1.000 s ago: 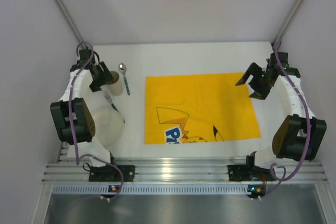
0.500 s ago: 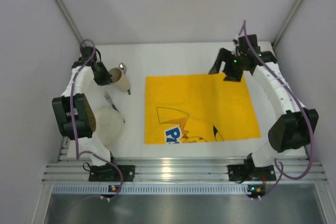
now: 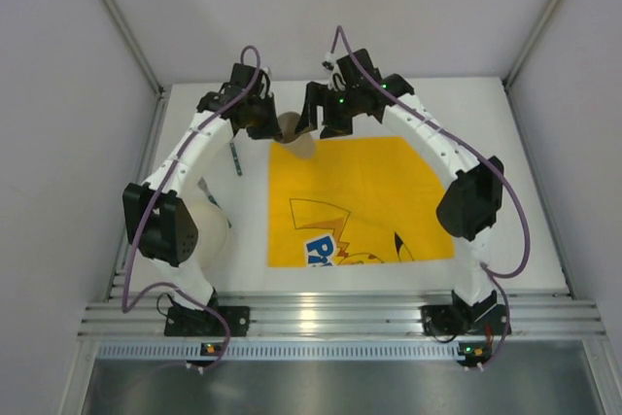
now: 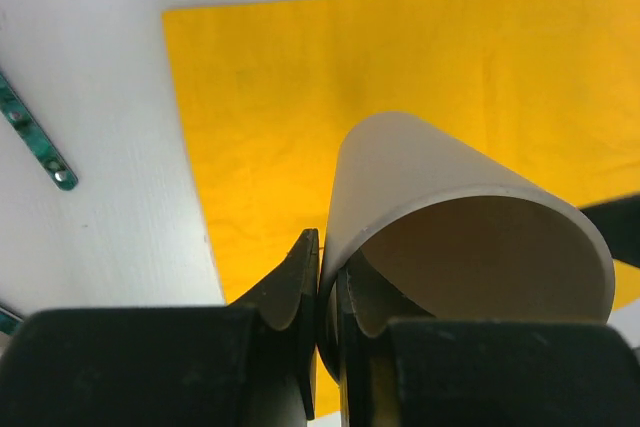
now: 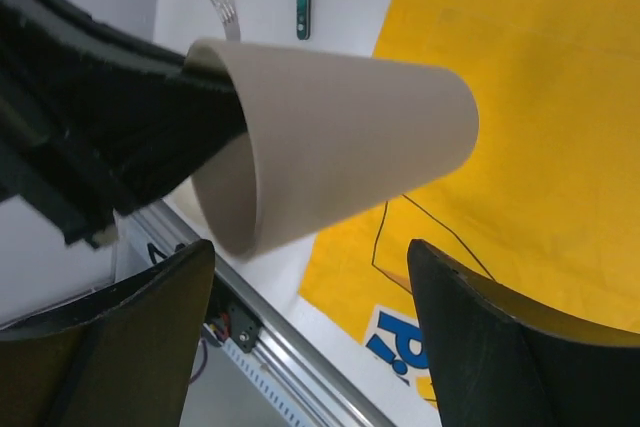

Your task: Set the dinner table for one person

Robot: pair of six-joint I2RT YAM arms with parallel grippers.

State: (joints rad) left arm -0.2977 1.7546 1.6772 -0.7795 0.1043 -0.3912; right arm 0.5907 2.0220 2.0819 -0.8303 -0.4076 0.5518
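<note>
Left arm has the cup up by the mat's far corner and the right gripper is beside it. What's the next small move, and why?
Probably close the right gripper on the rim of the cup. Its open fingers stand on either side of the near rim of the cup, which the left gripper pinches only by the rim, lying sideways over the yellow mat.

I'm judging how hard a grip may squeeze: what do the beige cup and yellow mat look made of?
The cup: probably paper or thin plastic, matte beige; its wall is thin at the rim and shows no gloss. The mat: likely printed cloth, matte; faint creases cross its yellow surface.
</note>
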